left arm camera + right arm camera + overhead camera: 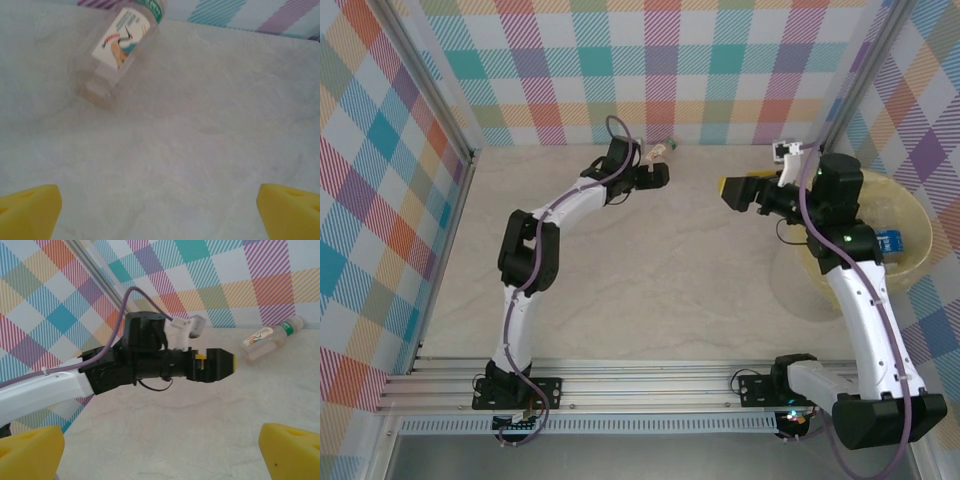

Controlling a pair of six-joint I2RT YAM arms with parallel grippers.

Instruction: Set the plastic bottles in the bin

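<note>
Near the middle of the worktop's far edge, the left gripper [160, 220] stands wide open, its yellow fingertips [27, 210] spread far apart and nothing between them but bare worktop [200, 150]. Just ahead of it, a little to the left of the gap, a clear plastic bottle [117, 50] lies on its side, apart from both fingertips. Its white label faces up and its green-capped end points toward the checked wall [660, 60] at the back. Seen from above, this bottle sits between the gripper and the far edge, close to the wall.

Toward the far right of the worktop, the right gripper [160, 455] is also open and empty, its jaws pointing left across the worktop at the left arm [150, 365] (whose wrist and yellow-tipped jaws show side-on in its camera, with the same bottle beyond them).

The pale-yellow bin [910, 215] stands against the right edge, partly under the right arm [860, 300]. Inside it lies a second bottle [890, 240] with a blue label
</note>
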